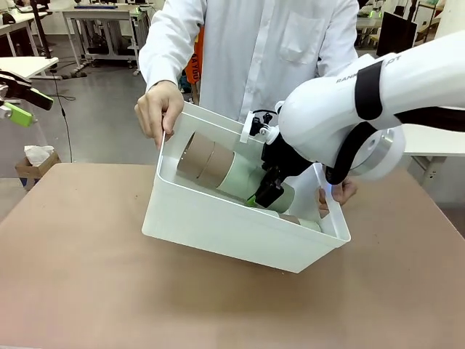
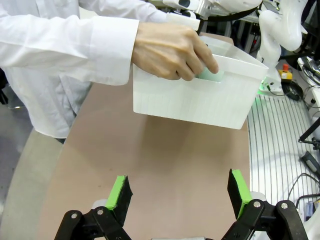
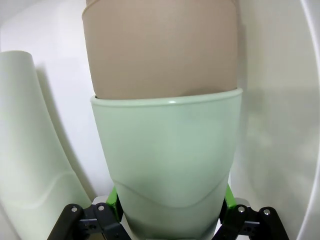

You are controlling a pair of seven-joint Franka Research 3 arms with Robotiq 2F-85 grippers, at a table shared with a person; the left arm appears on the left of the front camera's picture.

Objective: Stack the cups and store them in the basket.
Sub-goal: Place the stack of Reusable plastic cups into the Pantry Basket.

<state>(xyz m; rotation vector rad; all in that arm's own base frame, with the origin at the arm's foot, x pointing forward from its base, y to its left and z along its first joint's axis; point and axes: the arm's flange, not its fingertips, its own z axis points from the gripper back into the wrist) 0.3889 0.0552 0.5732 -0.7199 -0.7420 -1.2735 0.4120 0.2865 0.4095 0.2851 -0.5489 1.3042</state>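
Readable print: partial letters on the right arm's white link, too cut off to read. We count a stack of nested cups (image 1: 218, 167) in the white basket (image 1: 218, 225): two tan-brown ones in a mint one, plus a second row of mint and tan-brown cups beside the stack. The basket is tilted mid-table, held at its rim by the person's hand (image 1: 156, 109). The right gripper (image 1: 265, 193) is clenched around the mint cup's base. The left gripper (image 2: 180, 192) hangs with jaws spread wide over bare table (image 2: 165, 150).
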